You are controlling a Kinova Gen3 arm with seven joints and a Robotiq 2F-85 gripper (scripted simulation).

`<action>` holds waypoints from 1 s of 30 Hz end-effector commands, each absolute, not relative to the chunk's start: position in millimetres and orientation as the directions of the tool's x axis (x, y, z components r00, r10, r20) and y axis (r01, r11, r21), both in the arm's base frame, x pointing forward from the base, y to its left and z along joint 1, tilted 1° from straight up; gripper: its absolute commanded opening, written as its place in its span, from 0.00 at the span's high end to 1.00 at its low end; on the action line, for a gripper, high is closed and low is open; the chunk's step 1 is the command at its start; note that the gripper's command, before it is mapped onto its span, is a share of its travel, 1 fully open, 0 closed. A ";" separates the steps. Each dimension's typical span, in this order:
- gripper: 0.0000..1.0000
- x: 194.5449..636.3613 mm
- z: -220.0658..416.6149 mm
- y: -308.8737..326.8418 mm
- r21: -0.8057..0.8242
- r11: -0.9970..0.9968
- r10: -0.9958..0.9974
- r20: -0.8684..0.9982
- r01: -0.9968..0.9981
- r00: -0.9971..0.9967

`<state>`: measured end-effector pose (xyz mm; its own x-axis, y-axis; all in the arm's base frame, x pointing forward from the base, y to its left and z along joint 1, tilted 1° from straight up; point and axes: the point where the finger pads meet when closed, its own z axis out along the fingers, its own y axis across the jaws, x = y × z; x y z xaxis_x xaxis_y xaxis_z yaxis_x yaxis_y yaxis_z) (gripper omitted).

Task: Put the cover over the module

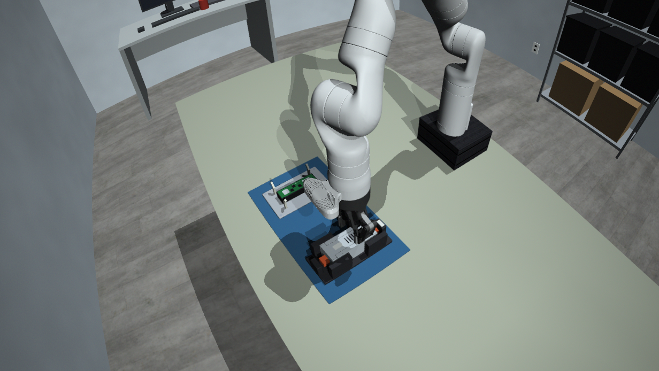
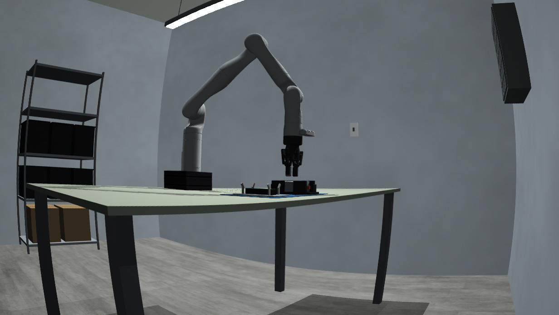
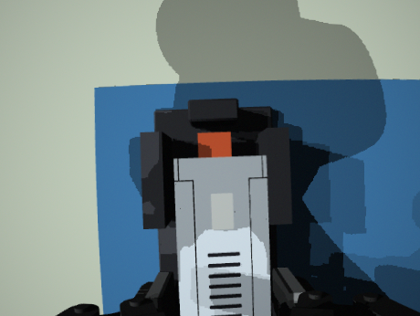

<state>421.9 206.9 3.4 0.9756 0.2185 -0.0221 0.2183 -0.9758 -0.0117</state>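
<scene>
The light grey cover, with dark slots in its top, lies in the black holder. My gripper is open and empty. Its fingertips hang a little above the holder, and in the wrist view one finger shows on each side of the cover. The green module sits on the pale base plate. The arm hides the plate's right part in the top view.
Thin upright posts stand around the module. Holder and base plate lie on a blue mat on the pale green table. Orange blocks show at the holder's ends. The arm's black pedestal stands farther back.
</scene>
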 end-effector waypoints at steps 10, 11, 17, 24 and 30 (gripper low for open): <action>0.00 422.5 4.2 207.1 -0.012 -0.976 0.218 -0.020 0.218 0.976; 0.00 422.5 4.2 207.1 -0.012 -0.976 0.218 -0.020 0.218 0.976; 0.00 422.5 4.2 207.1 -0.012 -0.976 0.218 -0.020 0.218 0.976; 0.00 423.0 -0.8 207.5 -0.013 -0.976 0.218 -0.019 0.218 0.976; 0.00 426.0 -30.5 209.6 -0.015 -0.976 0.218 -0.009 0.217 0.976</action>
